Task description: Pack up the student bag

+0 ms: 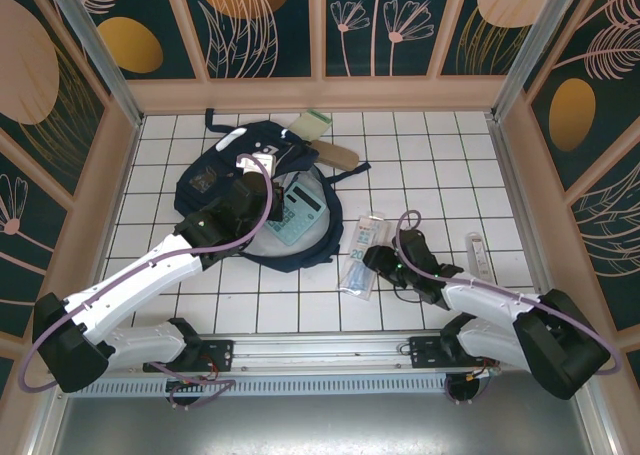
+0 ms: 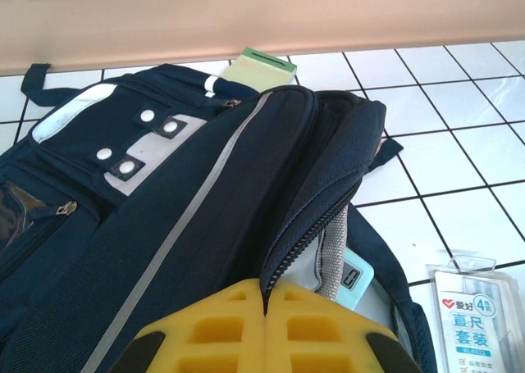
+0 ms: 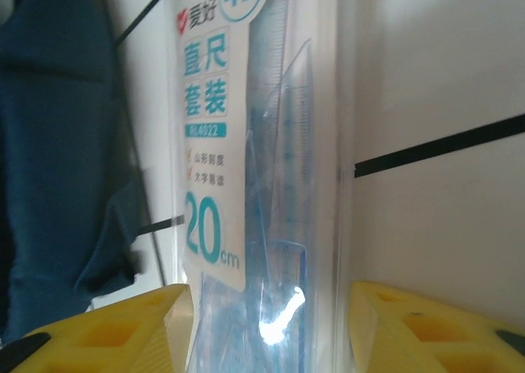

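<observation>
- Two hands are busy. The left hand (image 2: 265, 295) has its fingers pressed together at the rim of the open mouth of the student bag (image 2: 189, 217). Whether a fold of fabric is pinched between them cannot be told.
- The right hand (image 3: 271, 299) has its fingers apart, one on each long side of a clear ruler set pack (image 3: 246, 143) and close against its edges. Whether they already grip it cannot be told.
- That pack lies flat on the white-tiled counter (image 1: 440, 155), about midway along and toward the near edge, just beside the bag's right side.
- The bag lies on its back in the far-left part of the counter with its main compartment gaping.
- One item looks packed: a pale turquoise calculator (image 1: 298, 213) rests inside on the grey lining.
- Several items are outside. A green pad (image 1: 318, 122) sits by the bag's far end, and a tan object (image 1: 335, 155) lies just beside it. A small clear packet (image 1: 478, 253) lies toward the right edge.
- By this reading the task is at an early stage. The ruler set looks to be next, the other loose items would follow, and the zip is not yet closed.
</observation>
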Tool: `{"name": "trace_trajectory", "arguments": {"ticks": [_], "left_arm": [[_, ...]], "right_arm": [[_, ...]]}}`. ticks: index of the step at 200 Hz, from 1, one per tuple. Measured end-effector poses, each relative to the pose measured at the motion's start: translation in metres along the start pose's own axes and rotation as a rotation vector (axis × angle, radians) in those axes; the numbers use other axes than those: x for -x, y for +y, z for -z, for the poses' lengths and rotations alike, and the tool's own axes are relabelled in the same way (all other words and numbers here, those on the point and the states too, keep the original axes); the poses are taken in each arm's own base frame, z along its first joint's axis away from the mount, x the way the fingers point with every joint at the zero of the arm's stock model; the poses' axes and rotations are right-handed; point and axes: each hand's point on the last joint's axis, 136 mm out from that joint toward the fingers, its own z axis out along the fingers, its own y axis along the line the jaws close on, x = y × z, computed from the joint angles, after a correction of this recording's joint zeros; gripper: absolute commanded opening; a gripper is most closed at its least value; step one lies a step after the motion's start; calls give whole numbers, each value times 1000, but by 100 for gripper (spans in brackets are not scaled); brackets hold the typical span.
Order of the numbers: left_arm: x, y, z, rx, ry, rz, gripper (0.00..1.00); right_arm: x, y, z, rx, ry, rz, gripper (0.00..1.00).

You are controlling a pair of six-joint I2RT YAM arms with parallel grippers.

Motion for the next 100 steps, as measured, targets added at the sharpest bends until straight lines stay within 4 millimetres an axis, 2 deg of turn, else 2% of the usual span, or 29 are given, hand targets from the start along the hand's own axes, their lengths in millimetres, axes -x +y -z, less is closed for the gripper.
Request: {"name": "trace_trajectory", "arguments": {"ticks": [31,68,100], "left_arm": [[-1,-1,-1,-3,0,1,0],[-2,-1,-1,-4,1,0,0],[-3,0,-2,-3,2,0,0]], "right_arm": [[2,15,-4,65,1,11,54],[1,16,-13,45,21,13,53],[2,20,-11,-3,2,46,54]]}}
